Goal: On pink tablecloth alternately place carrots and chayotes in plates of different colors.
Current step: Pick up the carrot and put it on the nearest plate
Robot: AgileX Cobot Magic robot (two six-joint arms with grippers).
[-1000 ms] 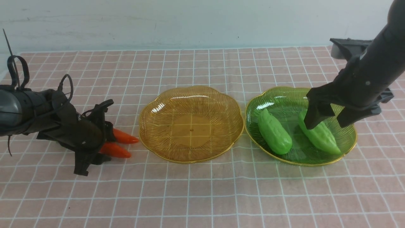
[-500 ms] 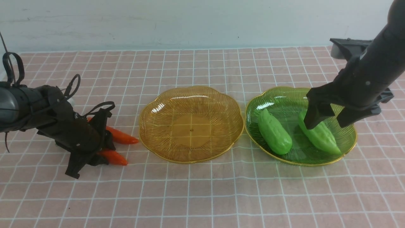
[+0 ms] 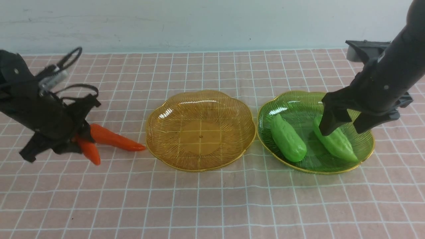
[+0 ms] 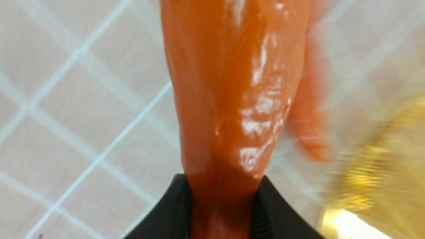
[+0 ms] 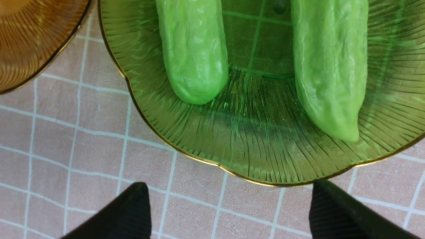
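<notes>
The left end effector (image 4: 221, 212) is pinching 1 carrot (image 3: 89, 152) by its narrower part, so the tapered tip slants down toward the pink tablecloth (image 3: 212, 205) and looks lifted clear of it. The left wrist view shows the orange body squeezed between both black pads (image 4: 169, 219). The other carrot (image 3: 114, 141) lies flat on the cloth, its tip right at the rim of the amber plate (image 3: 199, 167), which holds nothing and is probably where both carrots belong. The 2 chayotes (image 3: 288, 142) rest side by side in the green plate (image 3: 292, 99), so that half looks done. The right end effector (image 3: 343, 124) hangs spread wide over the right-hand chayote (image 3: 337, 144), gripping nothing, apparently waiting its turn.
</notes>
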